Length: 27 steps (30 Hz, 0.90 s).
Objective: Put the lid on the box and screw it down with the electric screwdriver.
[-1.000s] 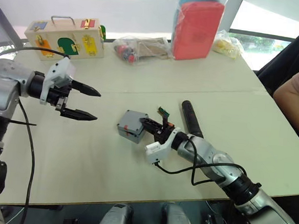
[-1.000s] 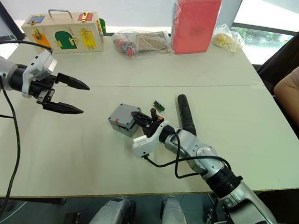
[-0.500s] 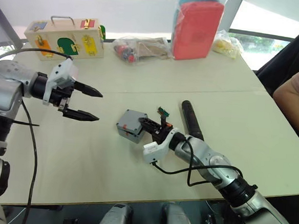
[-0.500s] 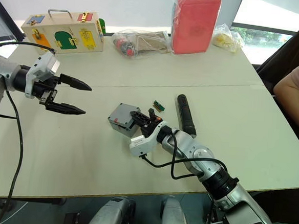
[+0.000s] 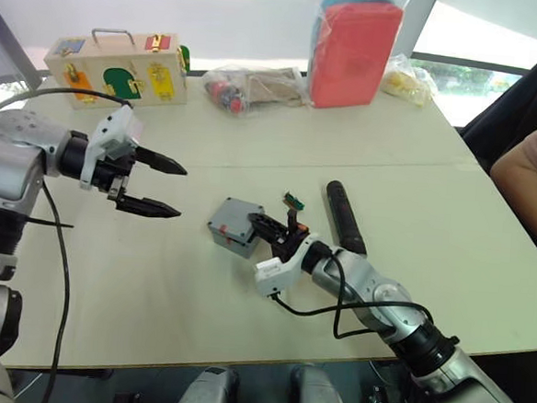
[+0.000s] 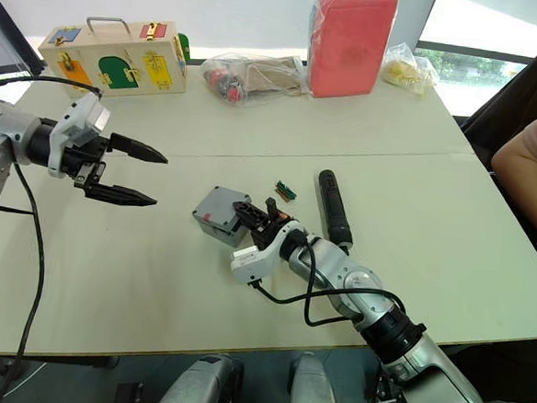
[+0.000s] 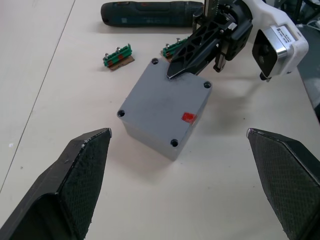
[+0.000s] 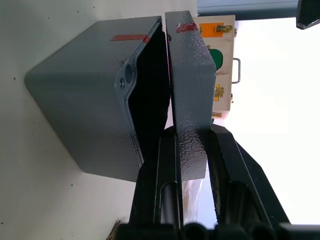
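Right pincer (image 6: pixel 254 215): mine, pinching the lid (image 8: pixel 187 75) by its edge, over the box (image 6: pixel 218 215), one side gapped.
Left pincer (image 5: pixel 163 189): spread wide, in the air well off at the box's 9 o'clock.
Box: on the surface (image 5: pixel 197 298), mid-way.
Electric screwdriver (image 5: pixel 342 217): flat, at the box's 3 o'clock.

A pale table (image 5: pixel 153 276) carries the box (image 5: pixel 233 227) at centre, the electric screwdriver (image 5: pixel 342 216) at three o'clock, seemingly two small green parts (image 7: pixel 119 54) between, a wooden box (image 5: pixel 118 65) and bagged packs (image 5: pixel 355 51) toward twelve.
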Motion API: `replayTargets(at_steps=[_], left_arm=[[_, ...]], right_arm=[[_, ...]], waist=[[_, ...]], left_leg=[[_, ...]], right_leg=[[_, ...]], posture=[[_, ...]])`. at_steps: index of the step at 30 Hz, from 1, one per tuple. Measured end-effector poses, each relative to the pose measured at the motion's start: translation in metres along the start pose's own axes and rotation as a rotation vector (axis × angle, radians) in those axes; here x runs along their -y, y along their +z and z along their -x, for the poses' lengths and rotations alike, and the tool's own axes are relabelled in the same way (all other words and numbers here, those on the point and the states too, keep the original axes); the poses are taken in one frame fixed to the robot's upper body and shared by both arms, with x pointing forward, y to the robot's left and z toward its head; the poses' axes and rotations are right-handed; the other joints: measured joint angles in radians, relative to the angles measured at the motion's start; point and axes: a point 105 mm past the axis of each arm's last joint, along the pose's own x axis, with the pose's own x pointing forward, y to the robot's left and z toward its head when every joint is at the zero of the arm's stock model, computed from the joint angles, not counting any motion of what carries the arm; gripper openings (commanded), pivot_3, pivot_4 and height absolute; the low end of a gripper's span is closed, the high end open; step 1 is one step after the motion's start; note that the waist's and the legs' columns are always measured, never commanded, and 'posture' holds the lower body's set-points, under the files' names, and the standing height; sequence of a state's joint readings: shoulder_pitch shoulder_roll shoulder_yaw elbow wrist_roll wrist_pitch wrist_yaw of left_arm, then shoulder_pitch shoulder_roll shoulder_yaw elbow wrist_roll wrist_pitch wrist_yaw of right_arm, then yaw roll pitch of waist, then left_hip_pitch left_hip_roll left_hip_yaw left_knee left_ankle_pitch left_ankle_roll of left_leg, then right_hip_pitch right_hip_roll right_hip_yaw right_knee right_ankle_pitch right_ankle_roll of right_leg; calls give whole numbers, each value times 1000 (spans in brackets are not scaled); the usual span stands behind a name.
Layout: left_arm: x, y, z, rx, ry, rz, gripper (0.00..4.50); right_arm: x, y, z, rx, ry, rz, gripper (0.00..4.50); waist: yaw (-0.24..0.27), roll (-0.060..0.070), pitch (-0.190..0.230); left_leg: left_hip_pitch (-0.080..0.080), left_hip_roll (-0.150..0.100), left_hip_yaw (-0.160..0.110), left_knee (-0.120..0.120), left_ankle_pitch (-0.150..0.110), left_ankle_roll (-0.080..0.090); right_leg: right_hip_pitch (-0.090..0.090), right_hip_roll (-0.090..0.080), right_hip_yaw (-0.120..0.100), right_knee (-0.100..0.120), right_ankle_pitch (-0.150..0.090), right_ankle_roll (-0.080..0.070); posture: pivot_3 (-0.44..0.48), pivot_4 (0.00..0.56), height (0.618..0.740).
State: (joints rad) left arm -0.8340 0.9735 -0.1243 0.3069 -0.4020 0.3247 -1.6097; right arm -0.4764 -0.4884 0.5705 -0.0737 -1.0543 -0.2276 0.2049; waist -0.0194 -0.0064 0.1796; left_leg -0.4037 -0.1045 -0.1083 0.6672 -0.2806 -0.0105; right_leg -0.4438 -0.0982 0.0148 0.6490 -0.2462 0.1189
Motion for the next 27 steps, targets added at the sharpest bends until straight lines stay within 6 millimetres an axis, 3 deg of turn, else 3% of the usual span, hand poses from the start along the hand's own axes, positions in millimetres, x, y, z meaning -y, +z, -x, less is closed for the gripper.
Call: replayTargets(at_steps=[10, 13, 17, 22, 27], left_arm=[[0, 4, -18, 43, -21, -17, 4469], [-3, 5, -29, 46, -4, -58, 3786], [-9, 2, -52, 58, 21, -97, 2005], [-4, -8, -89, 97, -12, -92, 246], [1, -23, -110, 64, -20, -87, 85]], right_arm=[[-7, -2, 4, -14, -38, 0, 202], [-9, -2, 4, -11, -41, 5, 202], [-11, -3, 4, -12, -45, 10, 202], [-12, -3, 4, -9, -48, 7, 202], [-13, -4, 4, -8, -48, 7, 202]], waist=[[2, 0, 0], [2, 0, 0], [4, 0, -1], [3, 0, -1], [3, -1, -2]], left_leg=[[0, 0, 0, 0, 0, 0], [0, 0, 0, 0, 0, 0], [0, 0, 0, 0, 0, 0], [1, 0, 0, 1, 0, 0], [1, 0, 0, 1, 0, 0]], right_leg=[[0, 0, 0, 0, 0, 0], [0, 0, 0, 0, 0, 0], [1, 0, 0, 0, 0, 0], [1, 0, 0, 0, 0, 0], [1, 0, 1, 0, 0, 0]], posture=[[0, 150, 740], [0, 150, 740], [0, 150, 740], [0, 150, 740], [0, 150, 740]])
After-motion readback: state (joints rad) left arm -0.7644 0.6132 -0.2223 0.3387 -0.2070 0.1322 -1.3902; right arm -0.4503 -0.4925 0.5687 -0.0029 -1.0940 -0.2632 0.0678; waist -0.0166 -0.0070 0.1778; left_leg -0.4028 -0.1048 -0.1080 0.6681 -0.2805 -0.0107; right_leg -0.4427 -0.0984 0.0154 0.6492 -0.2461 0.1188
